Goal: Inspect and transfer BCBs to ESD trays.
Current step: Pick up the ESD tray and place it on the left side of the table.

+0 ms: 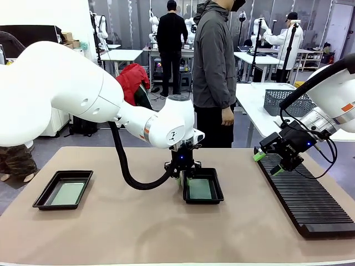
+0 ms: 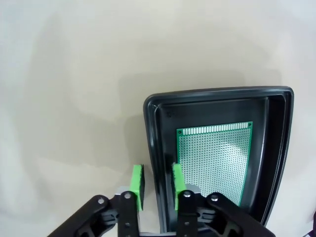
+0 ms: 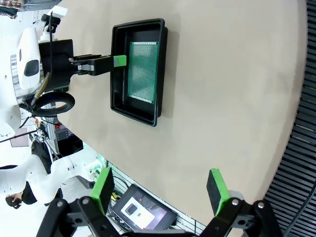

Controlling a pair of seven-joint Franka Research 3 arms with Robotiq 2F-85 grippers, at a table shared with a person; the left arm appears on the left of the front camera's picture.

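A black ESD tray [image 1: 203, 201] sits mid-table with a green BCB [image 1: 199, 189] lying flat in it. My left gripper [image 1: 184, 178] reaches down at this tray's left wall. In the left wrist view the gripper [image 2: 157, 185] straddles that wall of the tray [image 2: 276, 148], one pad outside and one inside beside the BCB [image 2: 215, 158], the pads not yet closed on the wall. A second ESD tray [image 1: 61, 207] at the left holds a pale BCB [image 1: 67, 193]. My right gripper [image 1: 268, 163] hangs open and empty over the rack's far end. The right wrist view has the gripper [image 3: 160, 190], the tray [image 3: 118, 98] and the BCB [image 3: 143, 71].
A long black slotted rack [image 1: 305, 199] lies along the table's right side. A person [image 1: 213, 61] stands at the far edge, hands at their sides. Bare tabletop stretches between the two trays and along the front edge.
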